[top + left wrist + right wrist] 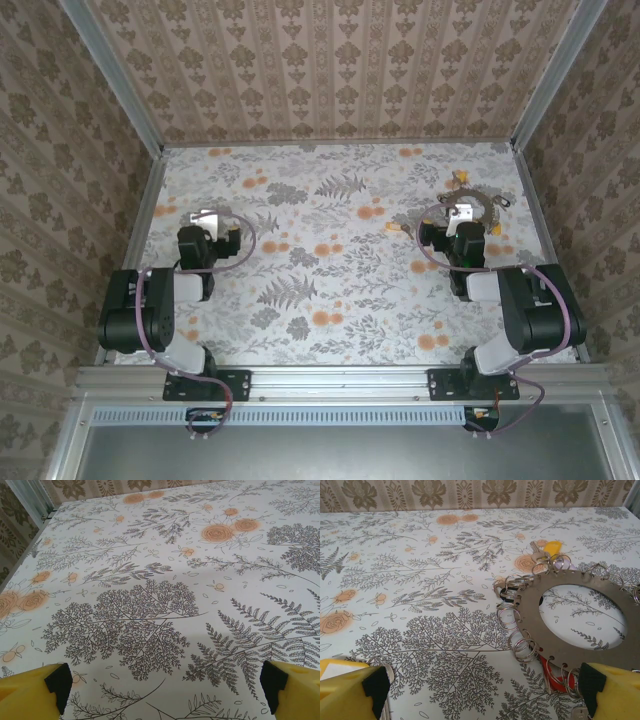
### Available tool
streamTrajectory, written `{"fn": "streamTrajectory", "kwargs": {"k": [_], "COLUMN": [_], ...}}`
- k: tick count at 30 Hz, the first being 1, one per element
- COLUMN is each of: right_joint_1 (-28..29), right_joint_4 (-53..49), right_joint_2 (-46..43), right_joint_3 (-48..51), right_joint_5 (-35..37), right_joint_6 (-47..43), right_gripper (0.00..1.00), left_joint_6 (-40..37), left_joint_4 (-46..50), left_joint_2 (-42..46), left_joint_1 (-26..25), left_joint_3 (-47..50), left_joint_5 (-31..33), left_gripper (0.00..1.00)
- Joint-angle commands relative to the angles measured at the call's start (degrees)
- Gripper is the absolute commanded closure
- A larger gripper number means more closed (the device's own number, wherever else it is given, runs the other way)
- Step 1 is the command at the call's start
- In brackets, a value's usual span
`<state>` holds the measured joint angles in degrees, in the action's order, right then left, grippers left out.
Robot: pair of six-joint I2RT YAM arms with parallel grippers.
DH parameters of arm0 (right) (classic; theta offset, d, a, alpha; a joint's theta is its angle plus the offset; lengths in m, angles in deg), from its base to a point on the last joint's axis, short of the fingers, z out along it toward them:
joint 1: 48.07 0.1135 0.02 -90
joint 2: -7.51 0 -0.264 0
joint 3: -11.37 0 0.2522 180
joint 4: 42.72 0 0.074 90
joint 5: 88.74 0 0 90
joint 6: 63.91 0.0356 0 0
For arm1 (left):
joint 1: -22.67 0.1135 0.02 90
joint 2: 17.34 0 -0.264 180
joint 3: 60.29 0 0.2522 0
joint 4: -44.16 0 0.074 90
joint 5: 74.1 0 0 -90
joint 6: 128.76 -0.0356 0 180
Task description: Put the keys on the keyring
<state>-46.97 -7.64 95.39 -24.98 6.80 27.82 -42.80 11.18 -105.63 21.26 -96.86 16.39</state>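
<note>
The keyring (532, 607) is a flat grey metal loop with holes round its rim and several small split rings hanging from it. It lies flat on the table at the far right (492, 212). A key with a yellow tag (547, 549) rests at its far edge. A red tag (555, 676) pokes out from under its near edge. Another yellow-tagged key (396, 228) lies to the left of it. My right gripper (482, 695) is open just short of the keyring, which lies ahead of its right finger. My left gripper (165, 690) is open over bare table at the left (205, 217).
The table has a floral-printed cover (330, 250) and is walled in by patterned panels on the left, right and back. A metal frame post (27, 500) stands at the far left corner. A yellow tag (335, 667) lies beside the right gripper's left finger.
</note>
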Motion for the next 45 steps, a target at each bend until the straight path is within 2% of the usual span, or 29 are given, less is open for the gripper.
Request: {"fn": "streamTrajectory", "kwargs": {"k": [1, 31, 36, 38, 41, 45], "right_joint_1": [-0.23, -0.31, -0.47, -0.73, -1.02, -0.95], "right_joint_4": [0.38, 0.11, -0.08, -2.99, -8.78, -18.91], "right_joint_2": [-0.31, -0.29, -0.63, -2.69, -7.41, -18.97], "right_joint_3": [-0.61, -0.73, -0.75, -1.53, -2.60, -4.99], "right_joint_5": [-0.56, -0.62, -2.43, -1.85, -4.75, -7.70], "right_joint_6": [0.55, 0.64, 0.33, 0.98, 0.01, 0.15], "right_gripper": [0.00, 0.00, 0.01, 0.00, 0.00, 0.00], "left_joint_6": [0.87, 1.12, 1.66, 1.75, 2.16, 2.36], "left_joint_4": [-1.51, -1.60, -2.57, -2.61, -4.44, -5.57], "left_joint_2": [0.29, 0.35, 0.43, 0.49, 0.59, 0.75], "left_joint_1": [0.35, 0.35, 0.95, 0.92, 1.30, 1.62], "left_joint_3": [-0.75, -0.64, -0.09, -0.05, 0.92, 1.63], "left_joint_5": [0.35, 0.45, 0.44, 0.55, 0.05, -0.51], "left_gripper": [0.00, 0.00, 0.00, 0.00, 0.00, 0.00]}}
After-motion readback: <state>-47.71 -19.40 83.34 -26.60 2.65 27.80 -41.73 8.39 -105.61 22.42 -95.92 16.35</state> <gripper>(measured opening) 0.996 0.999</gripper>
